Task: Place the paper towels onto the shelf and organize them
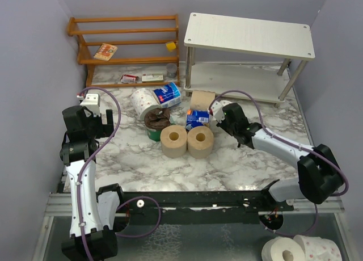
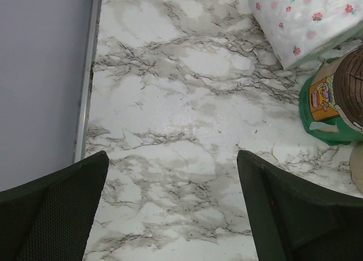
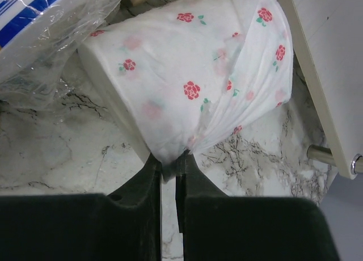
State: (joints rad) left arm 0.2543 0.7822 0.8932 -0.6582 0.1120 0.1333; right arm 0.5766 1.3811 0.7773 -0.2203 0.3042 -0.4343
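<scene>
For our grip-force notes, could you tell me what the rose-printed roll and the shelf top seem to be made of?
Rose-printed roll: soft, matte tissue paper; its loose sheet crumples and folds. Shelf: matte white board, probably laminate; faint grain lines show.

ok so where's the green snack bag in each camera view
Top external: green snack bag mid-table, between the two arms.
Left wrist: the bag at the right edge, mid-height, partly cut off.
Right wrist: not in it; only a second rose-print roll pinched by the right gripper.
Shared landmark: the white rose-print roll just beside the bag in the top and left wrist views.
</scene>
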